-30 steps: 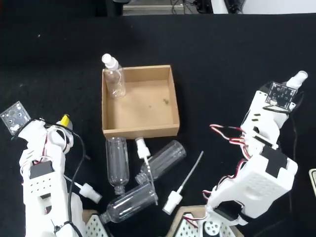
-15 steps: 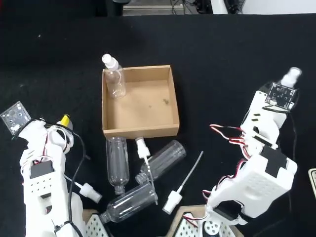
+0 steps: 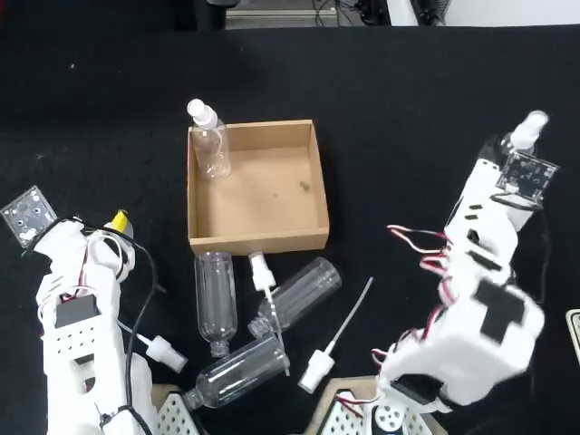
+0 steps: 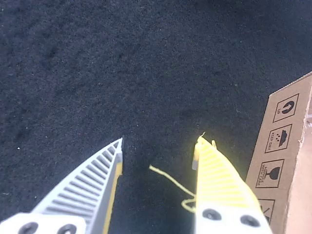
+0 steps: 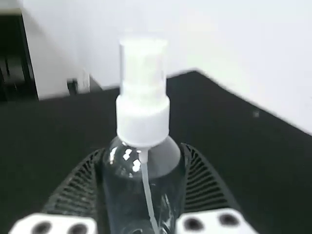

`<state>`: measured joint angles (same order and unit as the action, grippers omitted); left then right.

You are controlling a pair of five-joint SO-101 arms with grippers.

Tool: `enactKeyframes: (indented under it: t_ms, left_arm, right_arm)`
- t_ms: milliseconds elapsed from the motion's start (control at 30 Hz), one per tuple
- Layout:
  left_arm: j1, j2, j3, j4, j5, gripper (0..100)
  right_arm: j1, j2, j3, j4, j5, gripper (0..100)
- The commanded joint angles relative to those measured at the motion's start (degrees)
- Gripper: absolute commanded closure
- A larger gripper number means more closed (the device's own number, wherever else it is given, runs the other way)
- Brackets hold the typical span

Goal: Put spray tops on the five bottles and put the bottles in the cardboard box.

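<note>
The right gripper (image 5: 141, 178) is clamped on a clear plastic bottle with a white spray top (image 5: 143, 114). It grips the body below the shoulder so the capped neck stands free, ready, I'd judge, for carrying to the open brown cardboard box (image 3: 258, 241), which sits well apart. The left gripper (image 4: 160, 146) hangs part open and empty over the black cloth (image 4: 97, 58), just beside the box wall. That wall carries printed handling pictograms, and their lettering is small but readable.

Both white arms (image 3: 80, 335) carry red-and-white wires (image 3: 412, 243) and ribbed jaws.
</note>
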<state>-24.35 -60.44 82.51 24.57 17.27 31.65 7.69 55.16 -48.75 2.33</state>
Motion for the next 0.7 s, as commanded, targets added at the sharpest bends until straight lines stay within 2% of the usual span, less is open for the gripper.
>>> enactKeyframes:
  t_ms: [0,200,300,467,667]
  left_arm:
    - [0.57,-1.05,-0.75,-1.32,0.09,78]
    - [0.57,-1.05,-0.75,-1.32,0.09,78]
    - [0.57,-1.05,-0.75,-1.32,0.09,78]
    - [0.57,-1.05,-0.75,-1.32,0.09,78]
    - [0.31,-1.05,-0.75,-1.32,0.09,78]
  right_arm:
    - [-5.19,-16.66,2.77,8.35,-1.23,98.7]
    - [-19.25,-40.22,0.57,37.36,-1.41,98.7]
    - [-27.69,-47.16,-1.71,46.42,-1.41,98.7]
    - [-39.3,-47.87,-2.77,46.77,-1.41,98.7]
    - [-48.62,-40.13,-2.86,37.19,-1.32,98.7]
